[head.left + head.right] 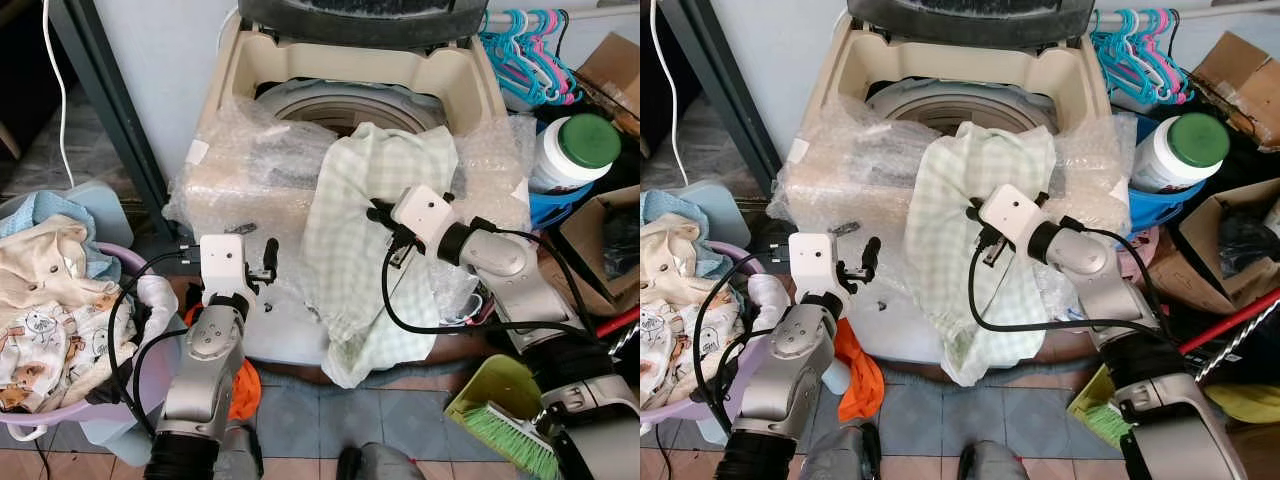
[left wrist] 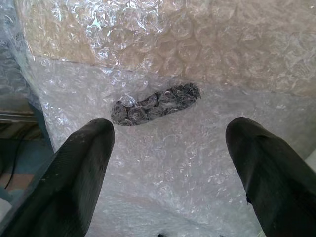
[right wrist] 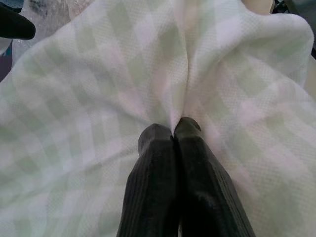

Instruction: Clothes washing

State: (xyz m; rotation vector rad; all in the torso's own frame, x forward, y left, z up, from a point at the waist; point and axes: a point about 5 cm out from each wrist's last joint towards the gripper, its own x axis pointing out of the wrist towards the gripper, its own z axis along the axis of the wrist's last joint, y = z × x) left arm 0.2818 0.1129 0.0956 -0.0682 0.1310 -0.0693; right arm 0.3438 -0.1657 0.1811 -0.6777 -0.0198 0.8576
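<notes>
Over the washer's [image 1: 250, 60] front edge hangs the cloth [image 1: 370, 250], pale green check, top draped toward the drum [image 1: 350, 105] and the long tail dangling down the bubble-wrapped front. Right gripper [image 1: 378, 213] is right in the middle of it, fingers [image 3: 163, 148] pressed together with a fold of fabric pinched between the tips — you can see the creases fanning away from that pinch. Most of the cloth hangs below the gripper, a little bunches above it at the rim.

Left gripper [image 1: 255, 262] sits off beside the cloth, not touching it, fingers [image 2: 74, 168] spread wide and facing bare bubble wrap [image 2: 173, 59].

That cloth looks light and floppy, no stiffness at all, so I'd say one pinch lifts it easily, but the tail will trail and could snag on the wrap. A grip higher up, nearer the rim, or a second hold on the lower hem would probably carry it into the drum cleaner.

Beyond the left arm, a basket [image 1: 120, 262] of laundry [image 1: 45, 300] waits.
</notes>
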